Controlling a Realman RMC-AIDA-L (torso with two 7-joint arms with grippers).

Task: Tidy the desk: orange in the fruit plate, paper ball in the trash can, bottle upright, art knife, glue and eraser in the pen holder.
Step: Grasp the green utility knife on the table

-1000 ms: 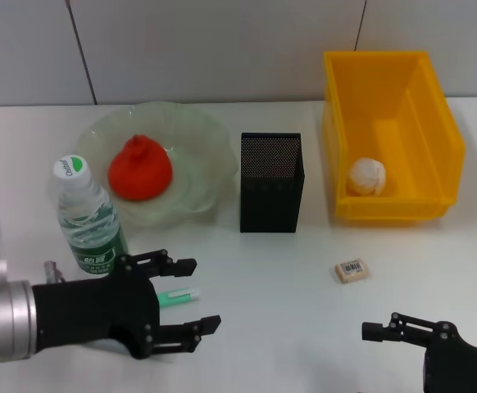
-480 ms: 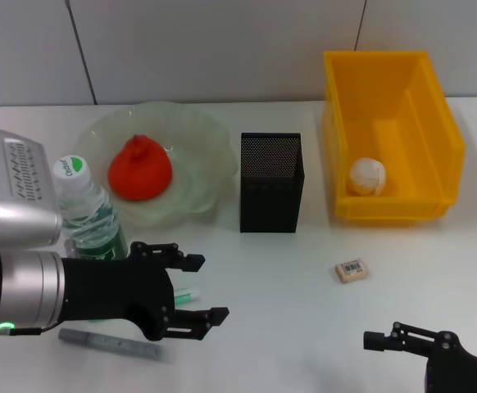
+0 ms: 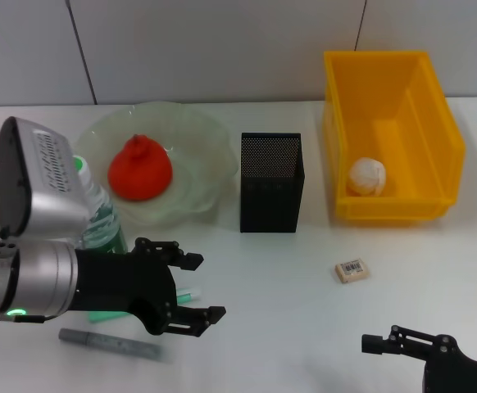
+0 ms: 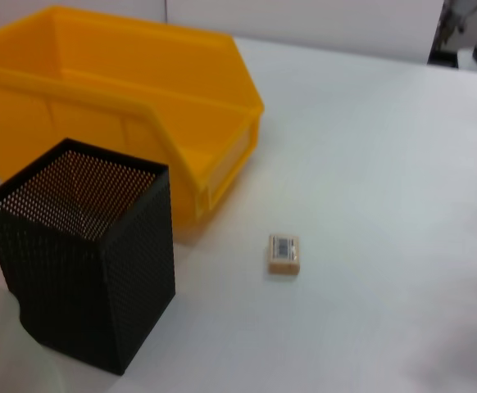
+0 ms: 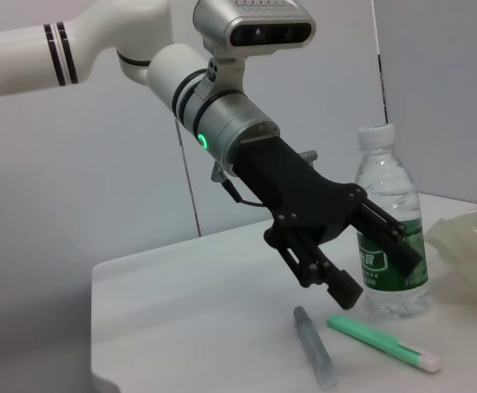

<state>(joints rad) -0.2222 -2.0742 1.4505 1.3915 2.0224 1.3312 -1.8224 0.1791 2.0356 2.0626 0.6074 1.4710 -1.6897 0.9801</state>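
My left gripper (image 3: 201, 286) hovers open low over the near-left table, its fingers spread above a green stick with a white tip (image 3: 188, 293). A grey stick (image 3: 111, 344) lies just nearer. I cannot tell which is the art knife and which the glue. The right wrist view shows the left gripper (image 5: 383, 277) above the green stick (image 5: 382, 345) and the grey stick (image 5: 314, 348). The bottle (image 3: 102, 227) stands upright behind my left arm. The orange (image 3: 140, 168) sits in the fruit plate (image 3: 210, 135). The paper ball (image 3: 367, 176) lies in the yellow bin (image 3: 435, 106). The eraser (image 3: 352, 270) lies right of the pen holder (image 3: 271, 182). My right gripper (image 3: 386, 341) is at the bottom right.
The left wrist view shows the black mesh pen holder (image 4: 83, 254), the yellow bin (image 4: 124, 90) behind it and the eraser (image 4: 283, 253) on bare white table. A grey wall runs along the table's far edge.
My left arm has swung right and rolled, bringing its wrist housing into view and uncovering the grey stick. The right gripper has drawn back slightly toward the near edge.
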